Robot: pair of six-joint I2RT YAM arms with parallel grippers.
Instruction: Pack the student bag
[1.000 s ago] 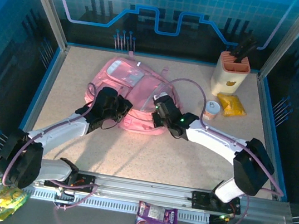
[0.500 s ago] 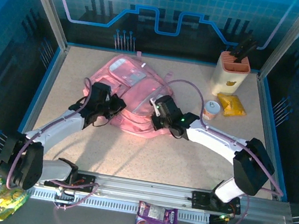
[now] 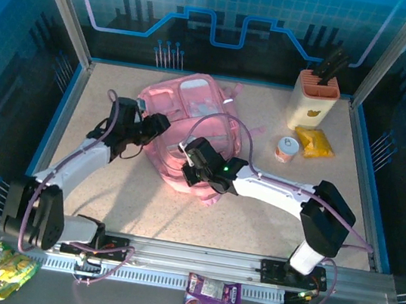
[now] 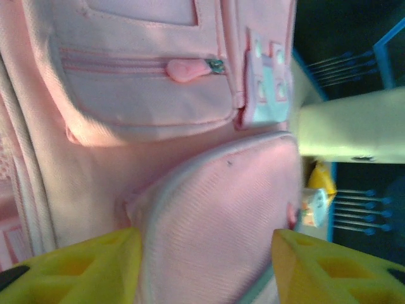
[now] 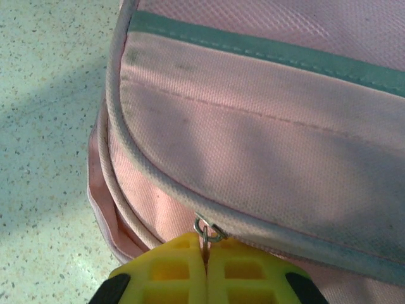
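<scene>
The pink student bag lies front side up at the middle back of the table. My left gripper is at its left side, open, its yellow fingers spread wide either side of a rounded pink pocket. My right gripper sits at the bag's near lower edge. In the right wrist view it is shut on a small metal zip pull hanging from the bag's grey-piped seam. A pink zip tab shows on an upper pocket.
A cream knife block, a small can and a yellow packet stand at the back right. A purple packet and a yellow-green packet lie below the front rail. Blue walls close in the table.
The bag has turned a little, staying about where it was. Both grippers moved left, the right one still pinched at the seam.
</scene>
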